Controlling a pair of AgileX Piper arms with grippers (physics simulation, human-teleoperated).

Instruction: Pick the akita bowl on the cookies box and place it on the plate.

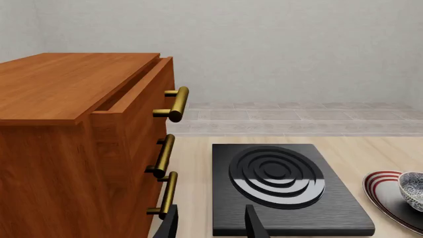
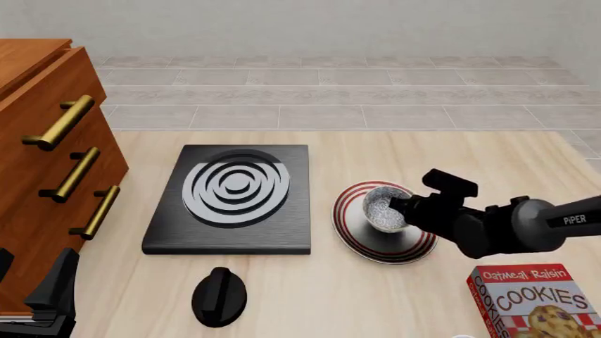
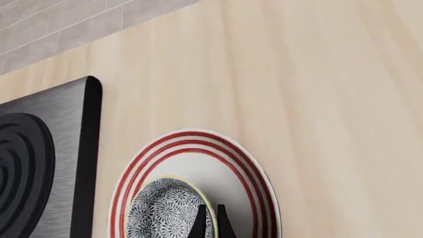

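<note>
The speckled akita bowl (image 2: 383,209) rests tilted on the red-ringed plate (image 2: 376,245), and my right gripper (image 2: 400,207) is shut on its near-right rim. In the right wrist view the two fingertips (image 3: 201,224) pinch that rim of the bowl (image 3: 162,213) above the plate (image 3: 254,173). The red cookies box (image 2: 533,301) lies at the front right corner with nothing on it. My left gripper (image 1: 211,225) stands open and empty at the front left, beside the cabinet; the bowl (image 1: 413,191) and plate (image 1: 382,186) show at the edge of its view.
A black burner slab (image 2: 235,201) with white rings lies left of the plate. A black knob (image 2: 219,297) sits in front of it. A wooden drawer cabinet (image 2: 38,141) with brass handles fills the left side; its top drawer (image 1: 135,91) is slightly open.
</note>
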